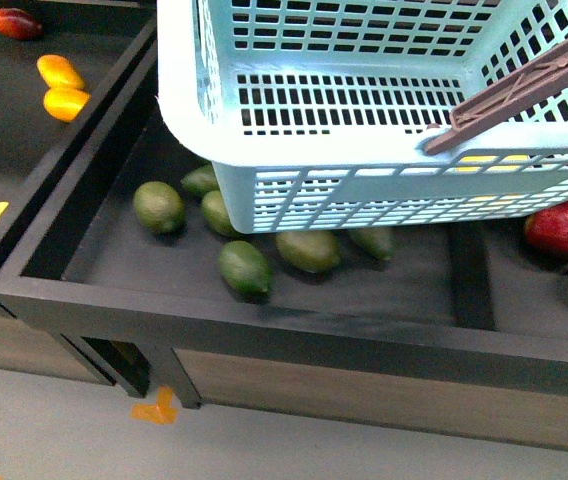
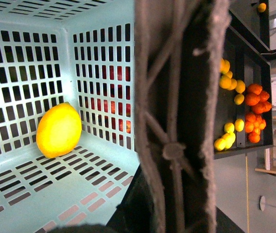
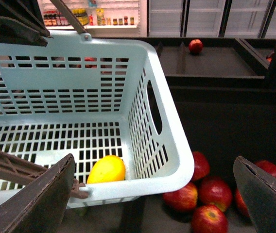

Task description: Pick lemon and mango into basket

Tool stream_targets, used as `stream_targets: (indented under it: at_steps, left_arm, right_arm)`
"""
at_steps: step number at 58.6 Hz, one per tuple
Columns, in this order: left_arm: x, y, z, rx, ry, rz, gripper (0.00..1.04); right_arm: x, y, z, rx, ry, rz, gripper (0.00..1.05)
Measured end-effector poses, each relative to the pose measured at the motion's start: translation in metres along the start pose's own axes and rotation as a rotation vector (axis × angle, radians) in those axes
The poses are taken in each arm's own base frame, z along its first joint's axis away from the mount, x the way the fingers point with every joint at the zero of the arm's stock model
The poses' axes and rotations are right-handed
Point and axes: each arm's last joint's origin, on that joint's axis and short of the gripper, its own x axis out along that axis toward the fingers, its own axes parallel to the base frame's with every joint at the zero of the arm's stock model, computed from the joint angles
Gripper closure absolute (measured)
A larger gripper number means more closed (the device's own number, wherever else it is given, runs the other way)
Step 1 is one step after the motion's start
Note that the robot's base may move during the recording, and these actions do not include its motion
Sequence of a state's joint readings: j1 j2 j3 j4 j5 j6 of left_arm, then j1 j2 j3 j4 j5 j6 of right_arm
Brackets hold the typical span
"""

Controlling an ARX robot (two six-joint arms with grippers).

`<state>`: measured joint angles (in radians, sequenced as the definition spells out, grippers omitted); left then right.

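Right gripper spread wide, empty and touching nothing; left gripper's state impossible to tell, with the brown handle blurred and filling much of the left wrist view. On the slotted floor of the basket, against a wall, the lemon. Partly hidden under the basket, dark green avocados; red apples in the next compartment, and well off to the left a yellow-orange mango with another just beside it.
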<state>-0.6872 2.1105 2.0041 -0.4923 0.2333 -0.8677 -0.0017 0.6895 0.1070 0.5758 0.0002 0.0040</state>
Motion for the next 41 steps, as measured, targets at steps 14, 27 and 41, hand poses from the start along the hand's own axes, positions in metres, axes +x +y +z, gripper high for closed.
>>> stream_targets:
  at_steps: [14, 27, 41]
  left_arm:
    - [0.0003, 0.0001, -0.0001, 0.0, 0.003, -0.002, 1.0]
    - [0.0003, 0.0001, 0.0, 0.002, 0.0, 0.001, 1.0]
    - [0.0004, 0.0002, -0.0001, 0.001, 0.003, -0.001, 1.0]
  right_arm:
    - [0.0, 0.0001, -0.0001, 0.0, 0.0, 0.0, 0.09]
    - [0.0001, 0.0001, -0.0003, 0.0, 0.002, 0.0, 0.09]
    - [0.0, 0.0001, -0.0001, 0.0, 0.0, 0.0, 0.09]
